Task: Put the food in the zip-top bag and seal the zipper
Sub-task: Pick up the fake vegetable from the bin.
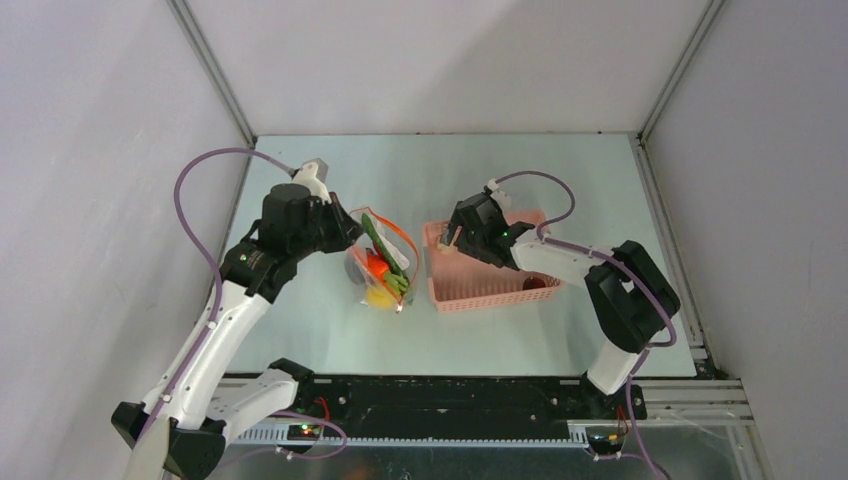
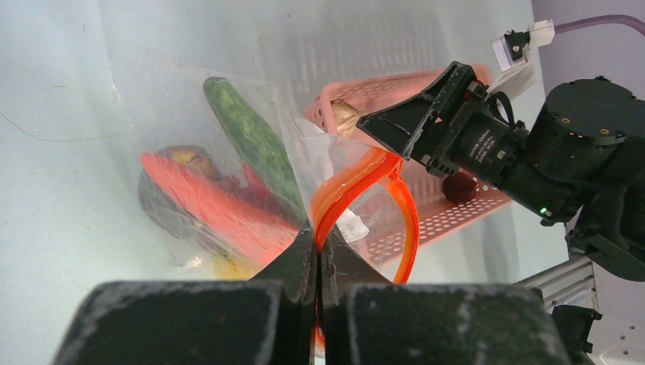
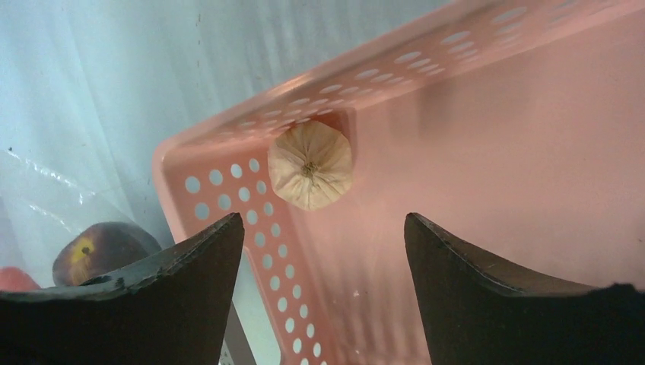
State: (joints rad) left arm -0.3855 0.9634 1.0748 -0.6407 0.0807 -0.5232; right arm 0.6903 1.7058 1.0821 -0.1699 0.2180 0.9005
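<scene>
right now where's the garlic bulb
Right wrist view: the garlic bulb sits in the corner of the pink basket, on the side nearest the zip-top bag, just ahead of the open right hand.

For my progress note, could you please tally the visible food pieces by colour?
Green pod: 1
Red chili: 1
Yellow fruit: 1
Dark round fruit: 1
Dark red piece in the pink basket: 1
Cream bulb in the same basket: 1
Total: 6
</scene>
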